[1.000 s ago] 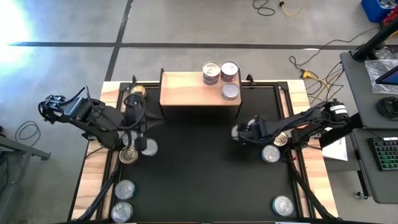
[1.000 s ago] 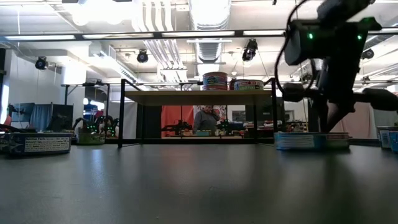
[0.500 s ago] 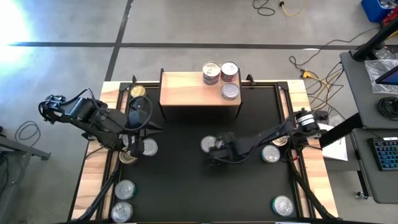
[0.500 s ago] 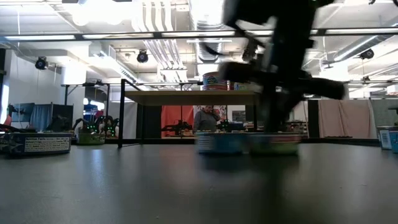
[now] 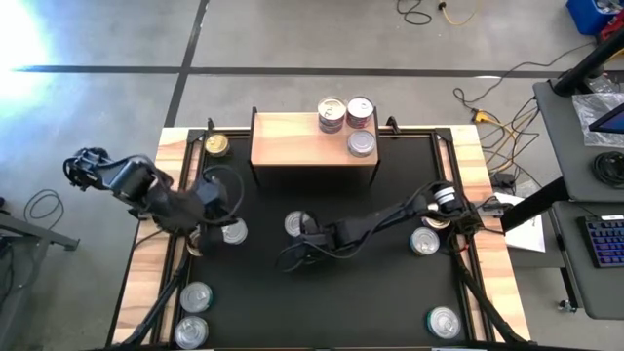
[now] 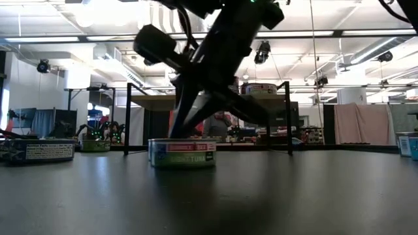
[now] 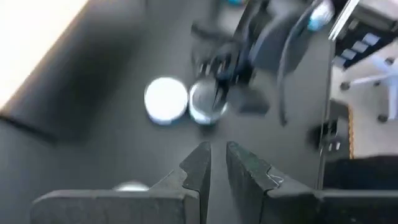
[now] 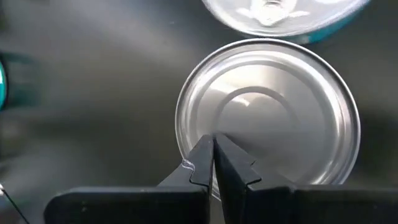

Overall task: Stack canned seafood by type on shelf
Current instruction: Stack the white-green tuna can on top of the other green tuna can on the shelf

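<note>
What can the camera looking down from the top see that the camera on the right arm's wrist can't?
Only the high view shows the wooden shelf with three cans on it, the left gripper by the mat's left side, and cans scattered along the mat's edges. Only the right wrist view shows, close up, the shut fingers right over a silver lid. Both show the right gripper and that can mid-mat.

Mat [image 5: 322, 292] black. Shelf [image 5: 292, 141] pale wood top, thin black legs. Tins on shelf [image 5: 361, 144] silver-lidded, one [image 5: 360, 110] with dark red side. Mid-mat can [image 6: 183, 153] red label band over blue-green, silver lid. Tin [image 5: 216, 144] at left of shelf gold-lidded. Arms dark
</note>
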`<state>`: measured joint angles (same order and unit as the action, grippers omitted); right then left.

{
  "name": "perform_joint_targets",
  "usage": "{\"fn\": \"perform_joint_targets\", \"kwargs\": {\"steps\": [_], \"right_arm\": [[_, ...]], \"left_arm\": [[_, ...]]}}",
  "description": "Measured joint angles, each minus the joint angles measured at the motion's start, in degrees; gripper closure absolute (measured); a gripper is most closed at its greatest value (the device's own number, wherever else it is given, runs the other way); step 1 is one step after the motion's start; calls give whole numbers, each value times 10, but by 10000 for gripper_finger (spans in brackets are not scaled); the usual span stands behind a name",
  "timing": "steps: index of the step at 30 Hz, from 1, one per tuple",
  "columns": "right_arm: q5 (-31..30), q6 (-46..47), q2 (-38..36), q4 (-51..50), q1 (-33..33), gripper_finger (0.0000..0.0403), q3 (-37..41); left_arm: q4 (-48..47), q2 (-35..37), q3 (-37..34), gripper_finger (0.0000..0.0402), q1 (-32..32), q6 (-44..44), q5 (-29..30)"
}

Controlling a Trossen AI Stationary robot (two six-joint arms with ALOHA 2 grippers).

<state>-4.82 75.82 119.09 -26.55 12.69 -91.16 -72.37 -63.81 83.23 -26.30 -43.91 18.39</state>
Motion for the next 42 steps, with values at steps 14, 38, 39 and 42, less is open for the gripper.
{"fn": "perform_joint_targets", "kwargs": {"steps": [14, 38, 39, 42], "right_arm": [[-116, -365, -164, -129, 40, 394, -12], [-145, -372, -345, -270, 132, 160, 236], [-145, -373, -346, -269, 138, 141, 239], [-116, -387, -341, -254, 149, 93, 252]], "left_arm": [[174, -33, -148, 365, -87, -87, 31], [310, -304, -167, 81, -73, -145, 63], [327, -318, -172, 74, -73, -142, 61], [389, -351, -180, 64, -73, -132, 74]]}}
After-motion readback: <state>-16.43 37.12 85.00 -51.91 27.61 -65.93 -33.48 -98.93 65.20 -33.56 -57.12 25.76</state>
